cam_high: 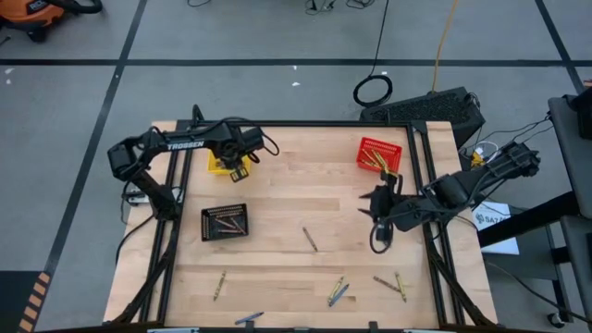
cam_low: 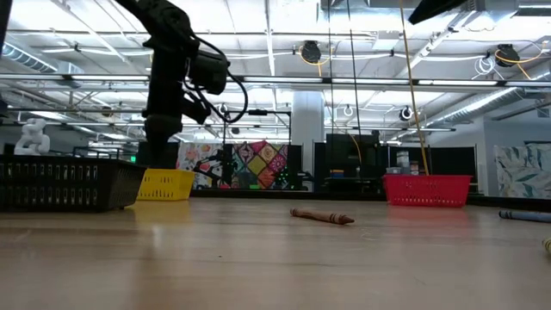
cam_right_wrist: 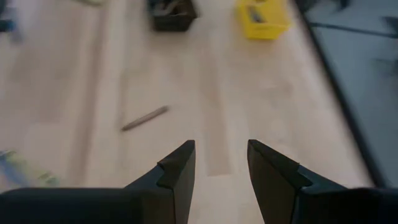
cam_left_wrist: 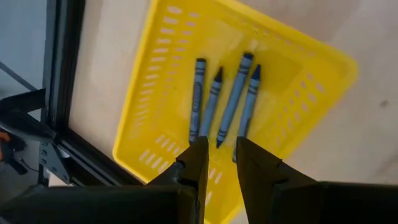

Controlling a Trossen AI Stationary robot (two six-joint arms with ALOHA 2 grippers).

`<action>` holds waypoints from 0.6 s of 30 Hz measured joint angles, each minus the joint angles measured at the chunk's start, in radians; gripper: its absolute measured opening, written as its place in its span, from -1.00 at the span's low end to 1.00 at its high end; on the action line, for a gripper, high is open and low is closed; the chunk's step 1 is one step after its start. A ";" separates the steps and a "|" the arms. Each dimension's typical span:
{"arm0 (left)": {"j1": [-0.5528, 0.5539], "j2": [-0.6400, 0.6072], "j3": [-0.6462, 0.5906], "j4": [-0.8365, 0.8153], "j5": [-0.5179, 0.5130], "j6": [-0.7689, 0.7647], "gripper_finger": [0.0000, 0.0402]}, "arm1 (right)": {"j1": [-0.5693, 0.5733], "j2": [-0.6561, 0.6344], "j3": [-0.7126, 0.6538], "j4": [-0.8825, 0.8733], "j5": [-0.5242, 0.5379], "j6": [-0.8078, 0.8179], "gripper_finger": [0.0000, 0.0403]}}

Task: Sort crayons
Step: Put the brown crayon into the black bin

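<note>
Crayons (cam_left_wrist: pixel 225 102), four blue, seen inside yellow basket (cam_left_wrist: pixel 155 81); left gripper (cam_left_wrist: pixel 219 163) held just above it, fingers spread, empty. Risk judged: basket rim snagged on withdrawal, crayons spilled. Right gripper (cam_right_wrist: pixel 221 163) spread, empty, well apart.

Two dark arms with black cables; left arm (cam_high: pixel 176 145) lettered TROSSEN in white.
</note>
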 joint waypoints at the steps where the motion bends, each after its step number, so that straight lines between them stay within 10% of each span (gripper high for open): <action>1: -0.007 0.000 0.000 -0.009 0.000 0.000 -0.63 | -0.008 0.000 0.000 0.000 0.029 0.002 -0.33; 18: -0.161 -0.031 0.000 -0.193 0.007 -0.136 -0.63 | -0.141 0.000 0.000 0.008 0.089 -0.091 -0.33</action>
